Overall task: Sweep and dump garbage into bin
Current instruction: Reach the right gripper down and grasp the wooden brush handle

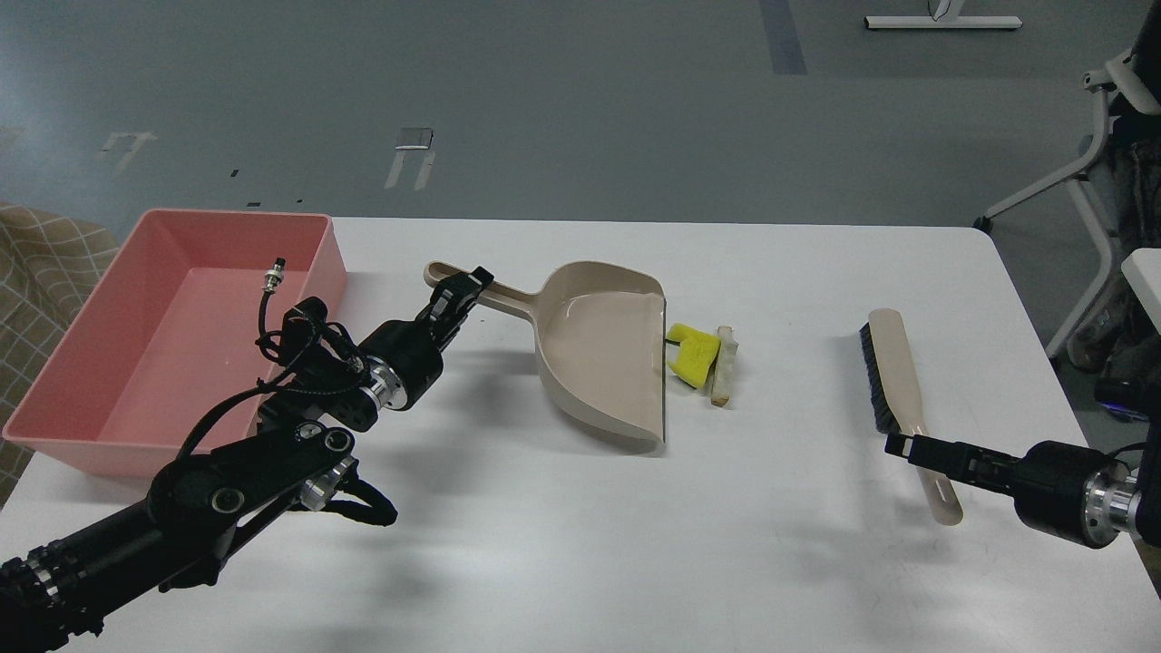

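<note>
The yellow sponge chunk [694, 355] and the off-white stick [723, 365] lie on the white table [580, 544], right at the open lip of the beige dustpan [603, 358]. My left gripper [461, 292] is shut on the dustpan's handle [494, 296]. The beige brush [898, 385] with black bristles lies to the right. My right gripper [907, 447] reaches over the brush's handle; its fingers cannot be told apart. The salmon-pink bin [118, 444] stands at the left.
A chair base [1079, 227] stands off the table's right edge. A checked cloth [45, 263] lies beyond the bin at the left.
</note>
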You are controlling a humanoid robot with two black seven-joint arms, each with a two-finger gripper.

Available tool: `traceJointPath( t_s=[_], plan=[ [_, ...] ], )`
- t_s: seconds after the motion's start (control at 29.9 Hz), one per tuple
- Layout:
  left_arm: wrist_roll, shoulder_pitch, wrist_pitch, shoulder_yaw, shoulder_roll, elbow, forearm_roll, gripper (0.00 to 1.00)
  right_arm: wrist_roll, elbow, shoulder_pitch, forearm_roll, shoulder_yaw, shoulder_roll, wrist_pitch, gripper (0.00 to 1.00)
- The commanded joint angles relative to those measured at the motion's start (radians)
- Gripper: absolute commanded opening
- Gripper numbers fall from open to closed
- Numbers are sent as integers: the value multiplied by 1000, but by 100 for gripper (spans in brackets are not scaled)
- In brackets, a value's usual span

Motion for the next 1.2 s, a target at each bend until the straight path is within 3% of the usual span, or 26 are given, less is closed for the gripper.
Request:
traceJointPath(
  t_s=[0.0, 0.77, 0.9, 1.17],
  plan=[
    [-6, 0, 0, 0, 0, -4, 0, 0, -1, 0, -2, -1, -2, 0, 1, 75],
    [-10, 14, -2, 6, 6, -1, 1, 0, -1, -2, -26, -1, -2, 0, -1, 75],
    [-14, 15, 0, 6, 6, -1, 1, 0, 1, -2, -28, -1, -2, 0, -1, 61],
    [-14, 15, 0, 3, 6, -1, 1, 0, -1, -2, -28, -1, -2, 2, 1, 53]
  ],
)
